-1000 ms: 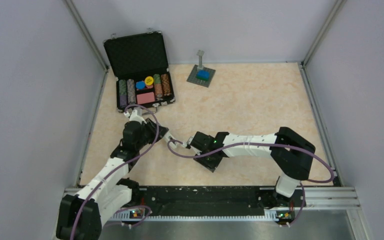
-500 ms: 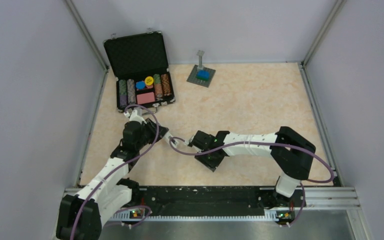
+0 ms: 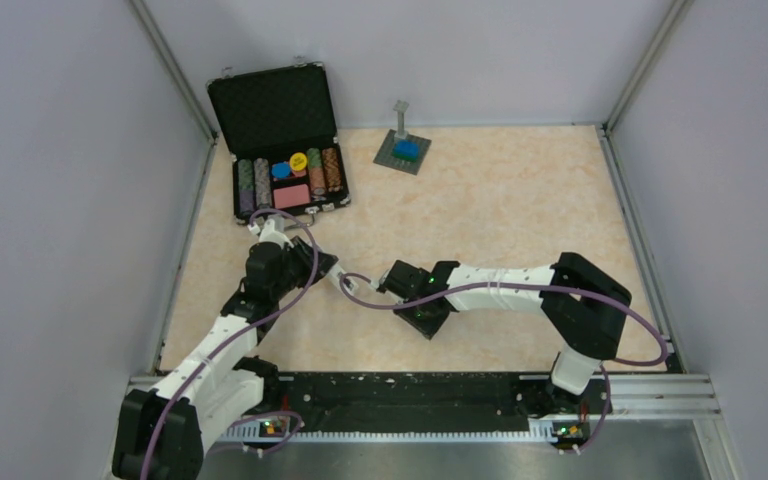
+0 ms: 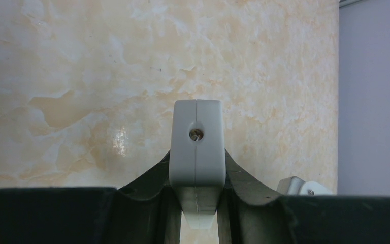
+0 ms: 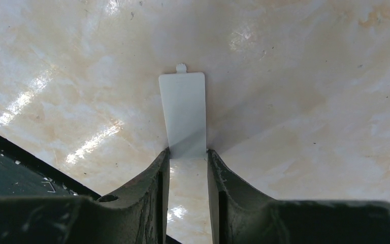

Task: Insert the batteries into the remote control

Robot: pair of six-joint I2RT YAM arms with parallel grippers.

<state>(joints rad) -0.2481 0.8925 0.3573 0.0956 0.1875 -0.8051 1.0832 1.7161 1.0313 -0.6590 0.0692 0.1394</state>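
Clamping the remote (image 4: pixel 196 122) by its sides, the left gripper (image 4: pixel 197 158) holds it over the table (image 4: pixel 81 76), with a small hole and a centre seam on the face turned to the wrist camera. Where the battery bay lies cannot be told from here. Just to the right, the right gripper (image 5: pixel 187 155) pinches the near edge of the thin white cover (image 5: pixel 183 109), tab pointing away, and the rest of the plate lies flat on the table.

No batteries show in any view, and whether they already sit inside the remote cannot be told. That is the main risk: if the cover goes on over an empty bay, the task fails quietly.

The cover is held only at one narrow end, so a nudge against the remote would likely swing it or pop it out of the fingers. The remote too could pivot under a sideways push.

In the top view the two grippers sit near each other with a purple cable (image 3: pixel 358 292) looped between them. A closer approach could snag it or knock the wrists together
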